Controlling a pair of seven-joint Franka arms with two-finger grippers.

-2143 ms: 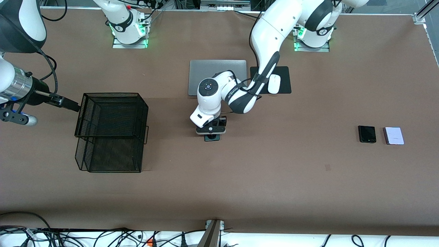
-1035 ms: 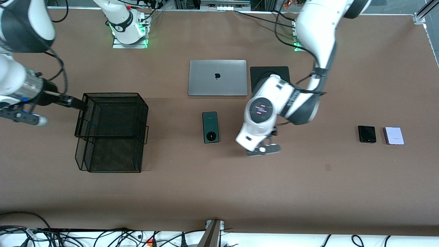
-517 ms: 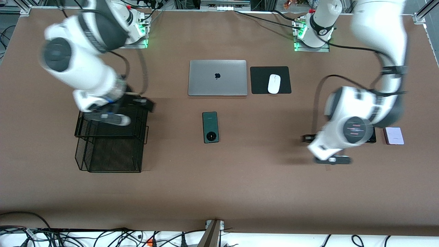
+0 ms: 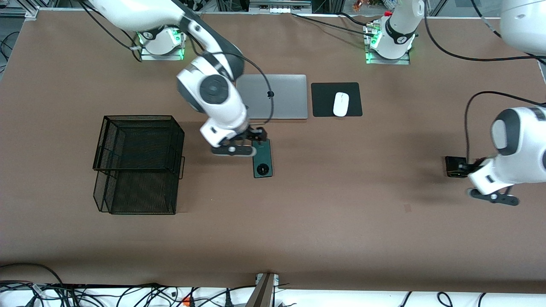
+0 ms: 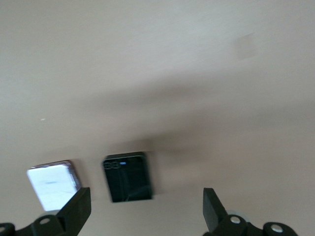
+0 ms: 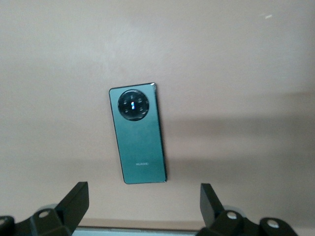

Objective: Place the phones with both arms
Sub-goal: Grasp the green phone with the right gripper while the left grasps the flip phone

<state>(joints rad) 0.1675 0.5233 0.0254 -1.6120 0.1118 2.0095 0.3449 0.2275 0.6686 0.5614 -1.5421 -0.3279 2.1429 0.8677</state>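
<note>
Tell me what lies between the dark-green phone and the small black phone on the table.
Nothing: in the front view the brown table is bare from the dark-green phone to the small black phone.

Both arms extended, grippers pointing down.
Right gripper (image 4: 255, 137) fingers spread wide; left gripper (image 4: 469, 167) fingers likewise apart.

Green phone (image 6: 139, 132) is seen lying flat on the brown table (image 6: 236, 73), back up, round black camera ring at one end, faint lettering near the other. Right gripper (image 6: 142, 204) is held above it, fingers (image 6: 75, 199) spread wide, nothing gripped, no contact with the phone.
</note>
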